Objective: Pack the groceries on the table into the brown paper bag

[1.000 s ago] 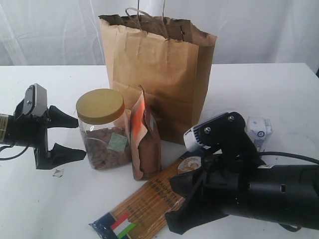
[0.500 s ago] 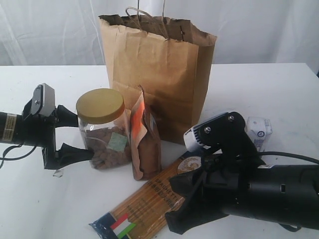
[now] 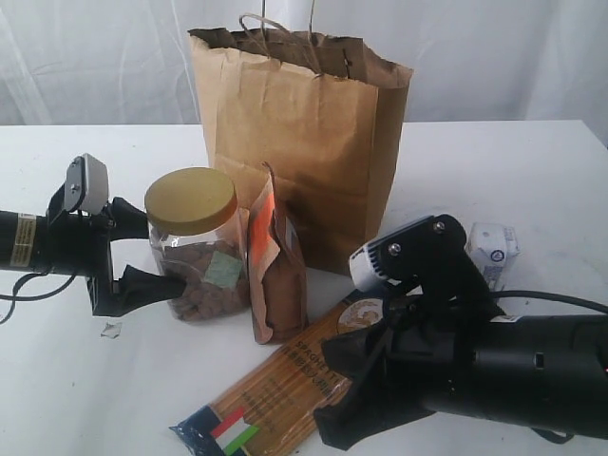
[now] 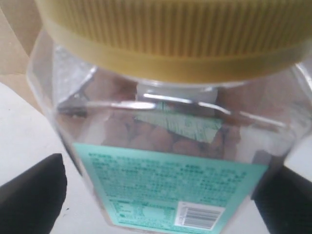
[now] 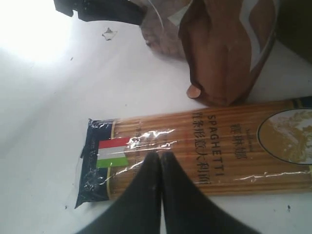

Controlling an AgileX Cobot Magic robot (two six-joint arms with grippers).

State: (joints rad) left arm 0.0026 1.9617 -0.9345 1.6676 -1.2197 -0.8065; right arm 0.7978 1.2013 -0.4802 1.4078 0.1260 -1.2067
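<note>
My left wrist view blurs the gold-lidded clear jar (image 4: 165,136). Glare whitens the tabletop (image 5: 34,34) in my right one.

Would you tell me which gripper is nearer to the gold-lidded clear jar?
Left. The left gripper straddles the gold-lidded clear jar, a finger on either side; the right gripper is apart from it, closed above the spaghetti pack.
</note>
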